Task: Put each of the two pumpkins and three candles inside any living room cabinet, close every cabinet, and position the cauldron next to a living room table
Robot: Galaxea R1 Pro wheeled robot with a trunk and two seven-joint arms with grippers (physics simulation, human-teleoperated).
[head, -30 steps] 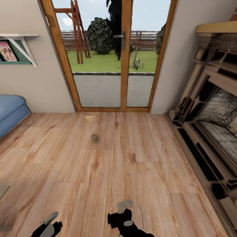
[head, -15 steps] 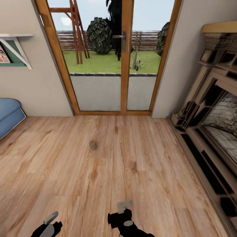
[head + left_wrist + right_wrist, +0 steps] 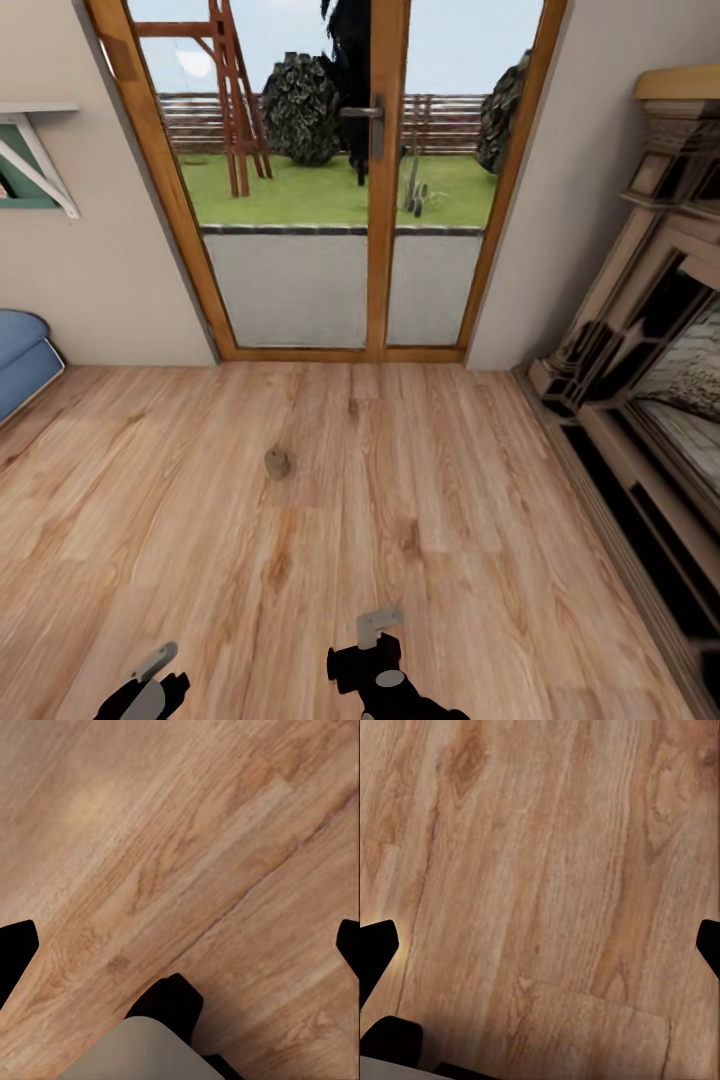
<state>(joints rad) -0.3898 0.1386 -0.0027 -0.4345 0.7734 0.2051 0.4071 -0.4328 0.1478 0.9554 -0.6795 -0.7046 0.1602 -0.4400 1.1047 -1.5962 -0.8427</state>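
One candle (image 3: 277,463), a short grey-tan cylinder, stands alone on the wooden floor ahead of me, a little left of centre. My left gripper (image 3: 152,666) and right gripper (image 3: 377,627) hang low at the near edge of the head view, well short of the candle. In the left wrist view the left gripper (image 3: 180,945) is open, its dark fingertips (image 3: 15,949) far apart over bare planks. In the right wrist view the right gripper (image 3: 540,945) is open too, with only floor between its fingertips (image 3: 376,945).
A wood-framed glass double door (image 3: 375,200) fills the far wall, with a garden behind it. A large ornate fireplace (image 3: 650,400) runs along the right side. A blue sofa corner (image 3: 20,360) and a wall shelf (image 3: 30,150) sit at the left.
The whole view has shifted as the robot moves toward the door: the candle sits lower in the picture and the sofa and shelf have slid off to the left. Both arms keep their pose.
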